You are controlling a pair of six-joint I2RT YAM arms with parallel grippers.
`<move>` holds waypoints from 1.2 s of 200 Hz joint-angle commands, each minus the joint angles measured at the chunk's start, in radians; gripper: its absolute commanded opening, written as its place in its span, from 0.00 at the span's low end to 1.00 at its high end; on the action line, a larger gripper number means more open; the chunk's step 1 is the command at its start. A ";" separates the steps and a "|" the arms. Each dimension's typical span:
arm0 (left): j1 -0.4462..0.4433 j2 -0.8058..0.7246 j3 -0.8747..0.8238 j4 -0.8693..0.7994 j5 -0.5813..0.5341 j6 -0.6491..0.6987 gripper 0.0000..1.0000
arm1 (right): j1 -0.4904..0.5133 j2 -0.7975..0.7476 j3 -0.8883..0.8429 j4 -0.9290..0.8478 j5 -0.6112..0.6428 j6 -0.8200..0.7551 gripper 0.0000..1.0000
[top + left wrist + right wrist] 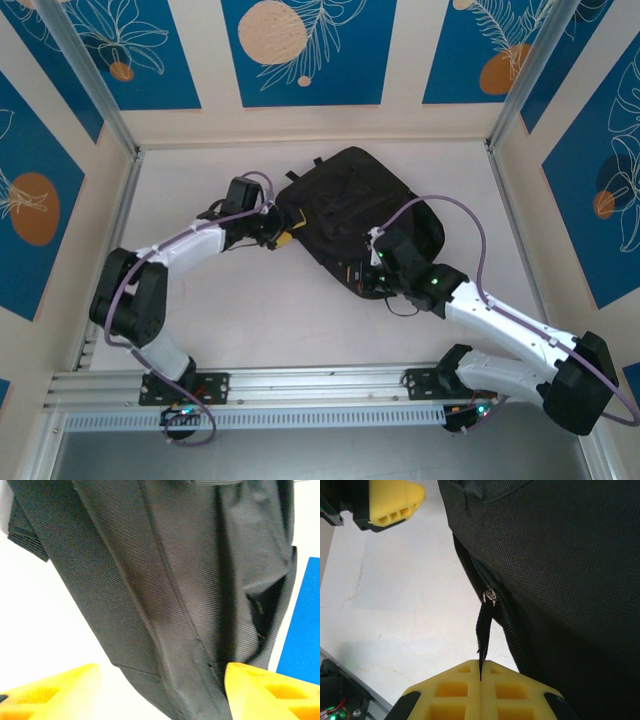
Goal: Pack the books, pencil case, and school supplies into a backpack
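Top view: one black backpack (350, 215), lying flat at the middle rear of the white tabletop (260, 310); two arms; left end effector (278, 235) at the backpack's left edge, right end effector (368, 278) at its near edge. Left wrist view: two yellow fingers (50, 692), spread wide and clamping nothing; one fold of backpack (165, 580) fabric running between and beyond them; one blue panel (305, 620) at right. Right wrist view: two yellow fingers pressed together, pinching one black zip pull (483, 630); one zip (507, 620) along the backpack's edge; one finger of the left end effector (395, 500) at upper left, over the tabletop.
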 commanded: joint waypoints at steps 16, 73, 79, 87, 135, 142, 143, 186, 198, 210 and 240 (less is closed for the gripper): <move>-0.032 -0.019 0.013 -0.042 -0.032 0.034 0.67 | -0.011 0.013 -0.019 0.062 -0.055 0.035 0.00; -0.052 0.097 0.088 0.008 -0.024 -0.003 0.60 | -0.029 -0.011 -0.019 0.059 -0.062 0.051 0.00; -0.056 0.108 0.099 0.014 -0.023 -0.006 0.57 | -0.031 -0.011 -0.021 0.061 -0.063 0.054 0.00; -0.059 0.121 0.113 0.015 -0.027 -0.004 0.51 | -0.031 -0.012 -0.021 0.063 -0.063 0.055 0.00; -0.066 0.163 0.145 0.022 -0.039 -0.021 0.04 | -0.065 0.013 -0.026 0.081 -0.083 0.057 0.00; -0.065 0.160 0.145 0.020 -0.041 -0.019 0.00 | -0.070 0.023 -0.022 0.081 -0.093 0.057 0.00; -0.065 0.159 0.144 0.021 -0.041 -0.019 0.00 | -0.071 0.024 -0.021 0.080 -0.094 0.057 0.00; -0.066 0.129 0.140 0.014 -0.039 -0.002 0.00 | -0.092 0.063 -0.013 0.087 -0.121 0.060 0.00; -0.066 0.127 0.141 0.014 -0.038 0.000 0.00 | -0.096 0.074 -0.011 0.100 -0.140 0.065 0.05; -0.066 0.125 0.141 0.013 -0.037 0.001 0.00 | -0.097 0.088 -0.005 0.106 -0.153 0.067 0.14; -0.066 0.123 0.140 0.014 -0.033 0.003 0.00 | -0.096 0.118 0.016 0.103 -0.164 0.071 0.32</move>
